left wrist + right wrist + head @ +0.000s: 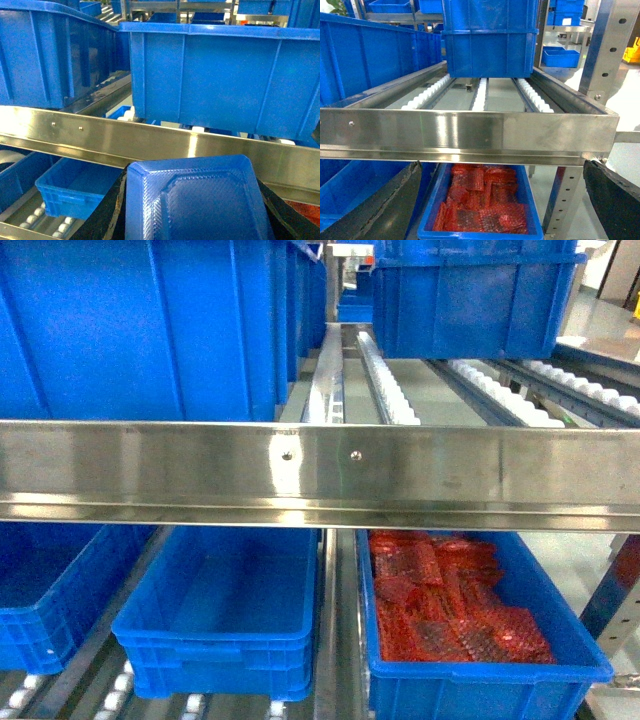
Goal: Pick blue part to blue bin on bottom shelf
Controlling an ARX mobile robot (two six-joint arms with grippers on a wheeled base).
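Observation:
The blue part (197, 200), a small smooth block, fills the lower left wrist view, and my left gripper (195, 212) is shut on it with a black finger on each side. Below and to its left, an empty blue bin (75, 185) sits on the bottom shelf (32, 217) with its white rollers. In the head view this empty blue bin (225, 610) stands on the bottom shelf (115, 690), left of the centre rail (337, 630). My right gripper (495, 210) is open with nothing between its fingers. Neither gripper shows in the head view.
A blue bin of red parts (470, 615) sits right of the centre rail, ahead of my right gripper. A shiny steel rail (320, 475) of the upper level crosses in front. Large blue bins (140, 320) stand on that upper level. A perforated upright post (570, 200) is at the right.

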